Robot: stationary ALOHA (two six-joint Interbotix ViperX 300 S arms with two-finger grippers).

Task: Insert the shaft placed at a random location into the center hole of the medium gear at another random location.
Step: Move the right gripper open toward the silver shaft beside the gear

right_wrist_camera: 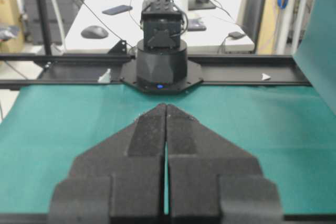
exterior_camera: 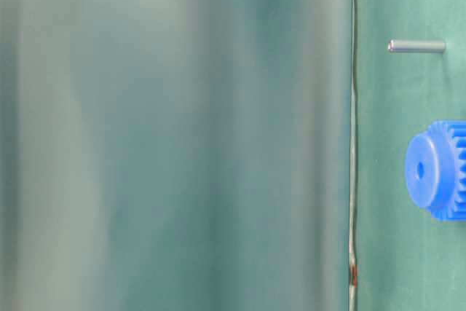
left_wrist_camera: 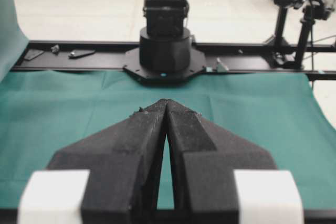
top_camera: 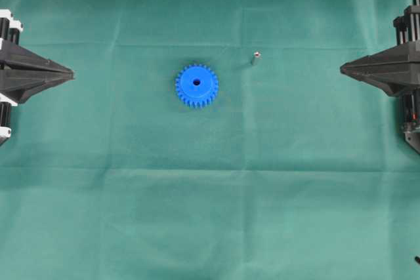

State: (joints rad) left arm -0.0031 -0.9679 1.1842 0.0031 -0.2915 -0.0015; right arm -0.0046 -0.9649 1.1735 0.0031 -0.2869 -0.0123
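Your bright blue plastic toothed gear (top_camera: 197,86) is lying flat near the middle of the green cloth (top_camera: 210,214), its small dark center hole (top_camera: 196,82) facing up, and the tiny silver-grey metal shaft (top_camera: 254,58) is sitting apart from it, a little to the right. Your left gripper (top_camera: 71,71) and right gripper (top_camera: 342,68) are waiting at opposite side edges, both pinched together and carrying nothing.

Table-level view: medium gear (exterior_camera: 440,170) cut off at right edge; left side blurred
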